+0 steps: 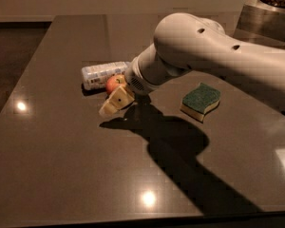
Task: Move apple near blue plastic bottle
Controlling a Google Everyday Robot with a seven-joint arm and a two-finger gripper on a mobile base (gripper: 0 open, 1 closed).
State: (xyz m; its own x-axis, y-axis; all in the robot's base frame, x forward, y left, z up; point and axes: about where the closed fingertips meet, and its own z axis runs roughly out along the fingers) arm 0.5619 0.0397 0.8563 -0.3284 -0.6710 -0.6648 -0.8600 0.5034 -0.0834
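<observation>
The apple (114,83) is round and red-orange with a yellowish patch, and sits on the dark table (61,165) against the near side of the blue plastic bottle (103,74). The bottle lies on its side, clear with a pale printed label. My gripper (113,101) is at the end of the big white arm (199,56), just in front of and below the apple, low over the table. The arm's wrist hides the right side of the apple and the bottle's right end.
A green-and-yellow wavy sponge (201,100) lies to the right of the gripper. A metal container (268,18) stands at the back right corner. The arm casts a broad shadow across the table's middle and front.
</observation>
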